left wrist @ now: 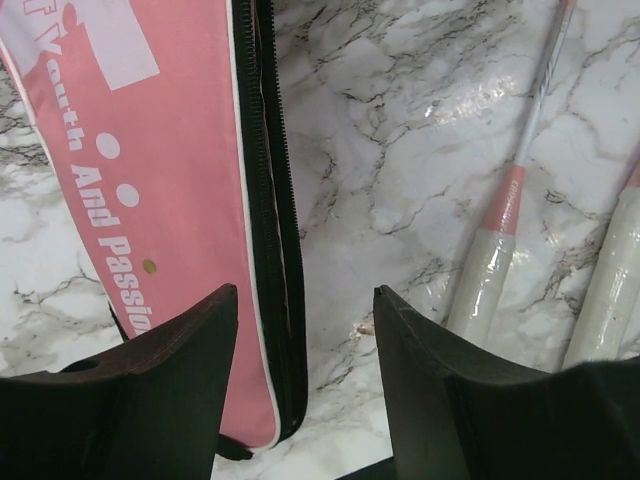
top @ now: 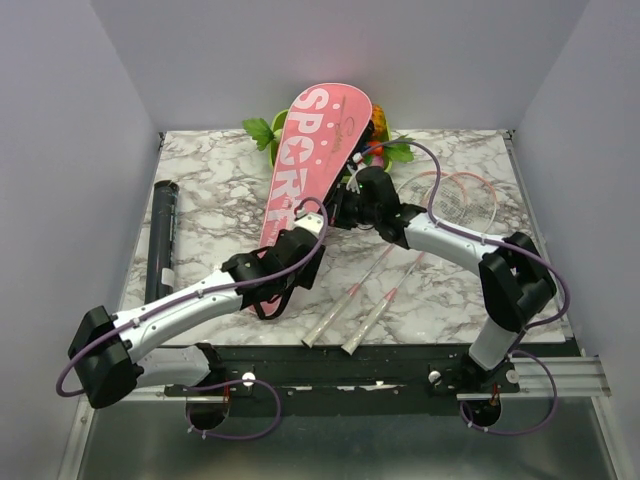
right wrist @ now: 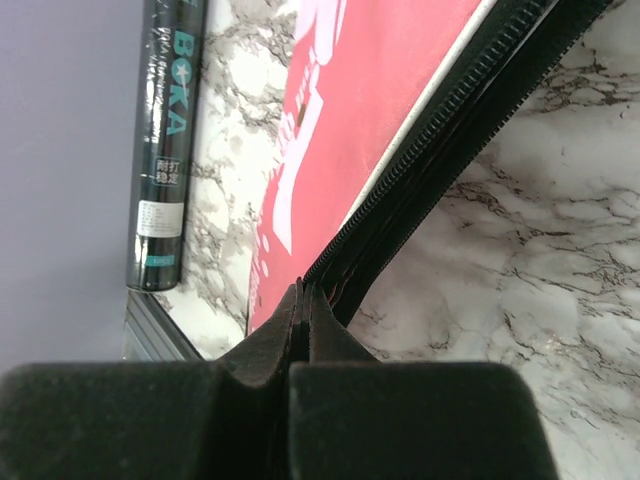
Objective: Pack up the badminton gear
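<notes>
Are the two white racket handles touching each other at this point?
Apart. The left wrist view shows bare marble tabletop running between one racket handle and the other racket handle; the top view shows the same gap.

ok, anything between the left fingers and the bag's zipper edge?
Nothing visible. The open left fingers frame the zipper edge of the bag directly. The rackets lie off to the side on the table.

A marble-patterned surface (top: 470, 160), white veined with grey, spreads out beneath the right tool (top: 338, 208). Beyond that tool, at the far edge, green plastic leaves (top: 262, 132) and an orange toy fruit (top: 379, 122) peek out. Plain grey walls (top: 80, 120) close in around.
</notes>
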